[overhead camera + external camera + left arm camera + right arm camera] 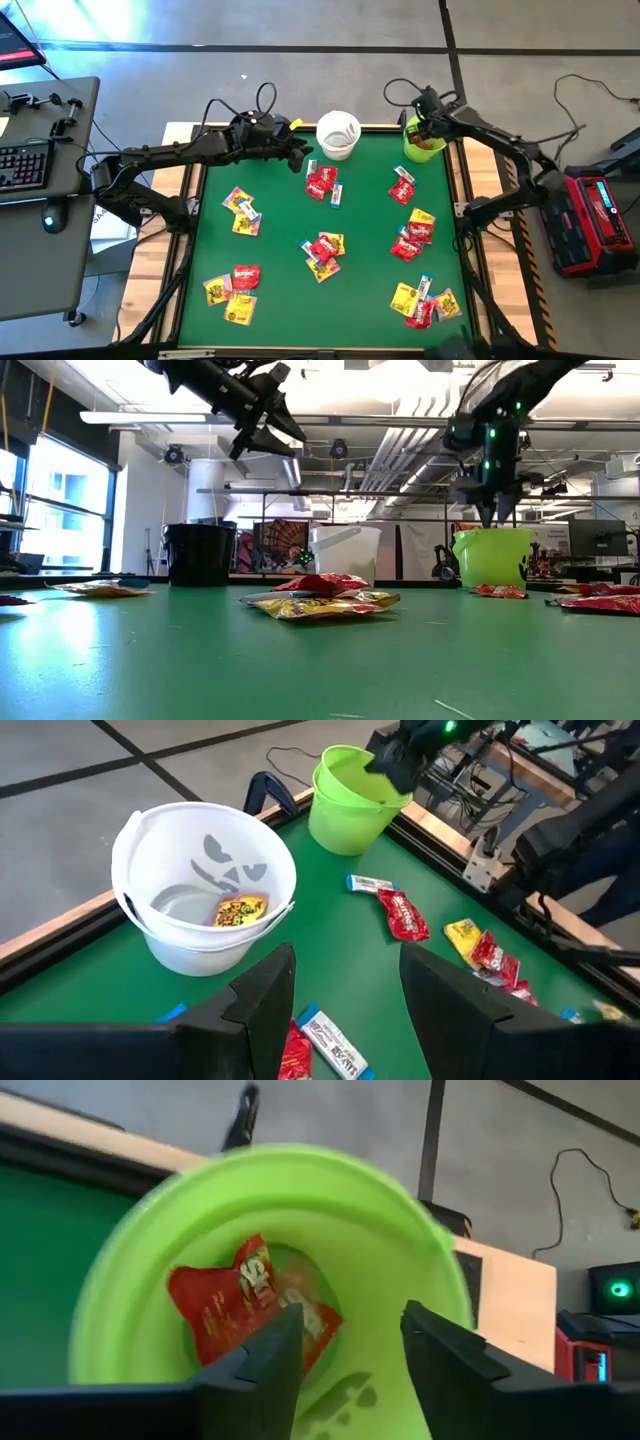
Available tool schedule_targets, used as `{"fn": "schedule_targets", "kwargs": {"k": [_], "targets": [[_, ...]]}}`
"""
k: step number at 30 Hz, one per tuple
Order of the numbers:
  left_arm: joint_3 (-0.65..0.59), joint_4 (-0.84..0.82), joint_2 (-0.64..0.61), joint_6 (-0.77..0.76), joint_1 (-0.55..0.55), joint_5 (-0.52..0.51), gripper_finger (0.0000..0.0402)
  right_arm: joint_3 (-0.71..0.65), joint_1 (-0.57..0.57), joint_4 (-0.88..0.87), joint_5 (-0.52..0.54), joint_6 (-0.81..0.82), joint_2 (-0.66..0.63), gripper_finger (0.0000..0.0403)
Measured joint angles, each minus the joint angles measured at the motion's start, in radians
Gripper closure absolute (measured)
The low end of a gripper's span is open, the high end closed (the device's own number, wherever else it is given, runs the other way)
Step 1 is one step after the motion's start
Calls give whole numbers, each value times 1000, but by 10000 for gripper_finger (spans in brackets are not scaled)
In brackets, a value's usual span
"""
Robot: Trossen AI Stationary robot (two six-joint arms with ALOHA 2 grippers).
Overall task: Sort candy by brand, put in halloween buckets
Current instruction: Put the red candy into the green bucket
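- A keyboard point(22, 165) and mouse point(52, 216) on a grey desk point(60, 260), far out beyond the left arm's jaws.
- A red case point(590, 222) on the floor, outside the right jaws.

Overhead down, low level, wrists close; all share green bucket point(424, 141).

Bare desk point(280, 215) between the candy piles gives passage; buckets point(338, 135) crowd the top edge, candy point(323, 247) clutters left, centre and right.
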Motion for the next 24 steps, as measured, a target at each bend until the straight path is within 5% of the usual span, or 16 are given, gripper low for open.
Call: {"fn": "schedule_targets", "kwargs": {"k": [6, 12, 16, 24], "targets": [[0, -12, 0, 50, -2, 50, 227, 123, 77, -140, -43, 27, -88, 248], [0, -43, 0, 96, -3, 76, 227, 87, 260, -159, -139, 161, -223, 345], [0, -75, 0, 120, -8, 132, 227, 7, 449, -126, -185, 308, -292, 396], [0, -142, 0, 258, -60, 182, 227, -163, 849, 88, -185, 437, -319, 391]]}}
